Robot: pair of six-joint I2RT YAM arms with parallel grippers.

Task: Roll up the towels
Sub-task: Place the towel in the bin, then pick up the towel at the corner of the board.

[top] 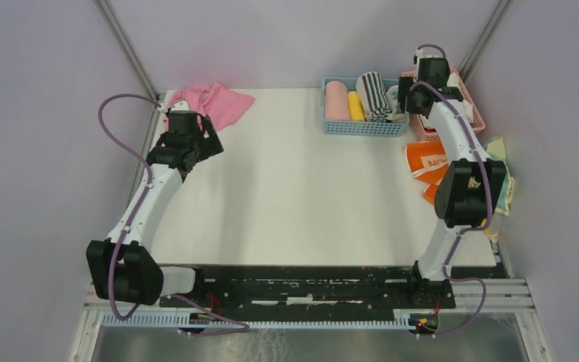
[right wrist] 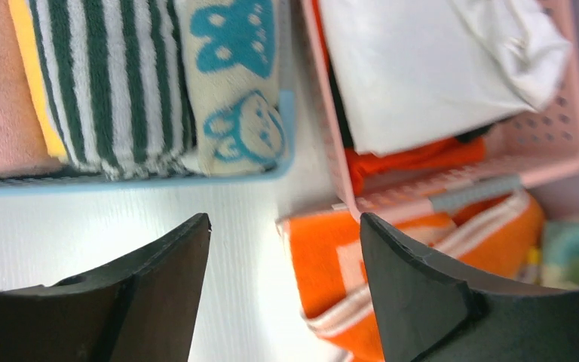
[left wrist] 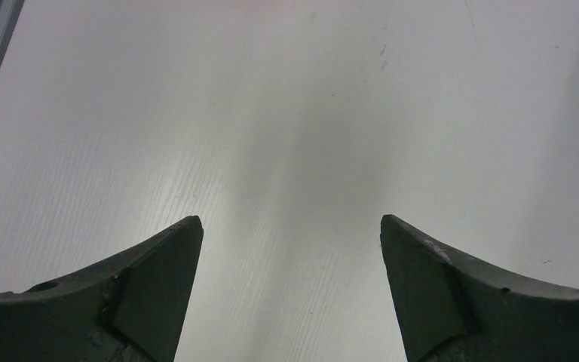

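a robot lab cell: plain lilac walls (top: 30, 151), aluminium posts (top: 124, 41) at 11 and 1 o'clock, white worktop (top: 294, 188), mounting rail (top: 309, 283) at 6 o'clock.

Bright, even light leaves a soft shadow on the table (left wrist: 301, 151), while the right wrist view is blurred.

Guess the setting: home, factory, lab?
Likely a robotics lab cell: bare white table boxed in by plain grey panels, two arms bolted to a rail, rolled towels in a blue basket.
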